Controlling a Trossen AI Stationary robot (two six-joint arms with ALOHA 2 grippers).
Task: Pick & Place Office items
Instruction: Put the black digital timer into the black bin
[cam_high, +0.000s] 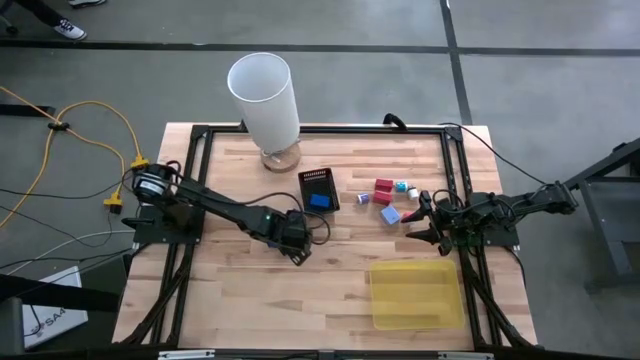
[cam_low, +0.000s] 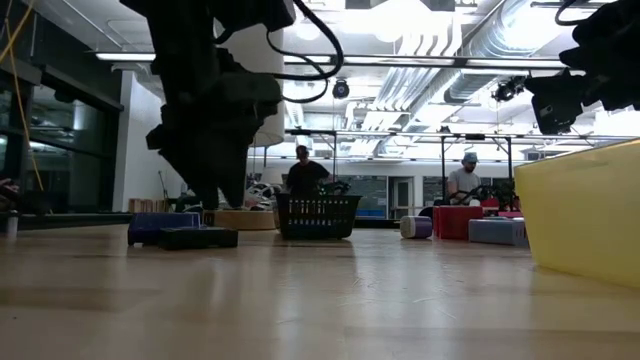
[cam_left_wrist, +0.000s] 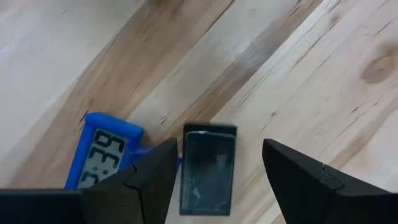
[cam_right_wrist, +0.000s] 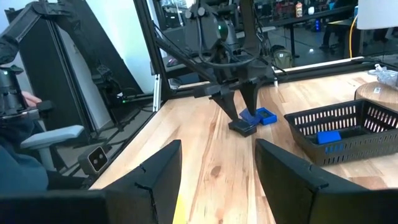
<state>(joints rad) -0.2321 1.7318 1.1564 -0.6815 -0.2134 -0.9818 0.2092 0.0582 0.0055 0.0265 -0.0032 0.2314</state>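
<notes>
A flat black piece (cam_left_wrist: 208, 169) lies on the wooden table, and a blue piece with a number display (cam_left_wrist: 102, 157) lies right beside it. My left gripper (cam_left_wrist: 217, 146) hangs open just above the black piece, pointing steeply down, one finger on either side and touching nothing. In the low view the fingers (cam_low: 215, 190) end a little above the black piece (cam_low: 198, 238). At the table's right edge my right gripper (cam_right_wrist: 217, 146) waits open and level, with nothing between its fingers. Red (cam_high: 383, 186), white/teal (cam_high: 400, 187), purple (cam_high: 362, 199) and pale blue (cam_high: 390, 213) blocks lie at the far right.
A black mesh box (cam_high: 318, 180) with a blue piece (cam_high: 320, 201) inside stands just beyond the left gripper. A translucent yellow tray (cam_high: 415, 293) lies near right. A tall white cylinder (cam_high: 265, 100) stands at the far edge. A person's sleeve (cam_right_wrist: 15, 130) shows beyond the table.
</notes>
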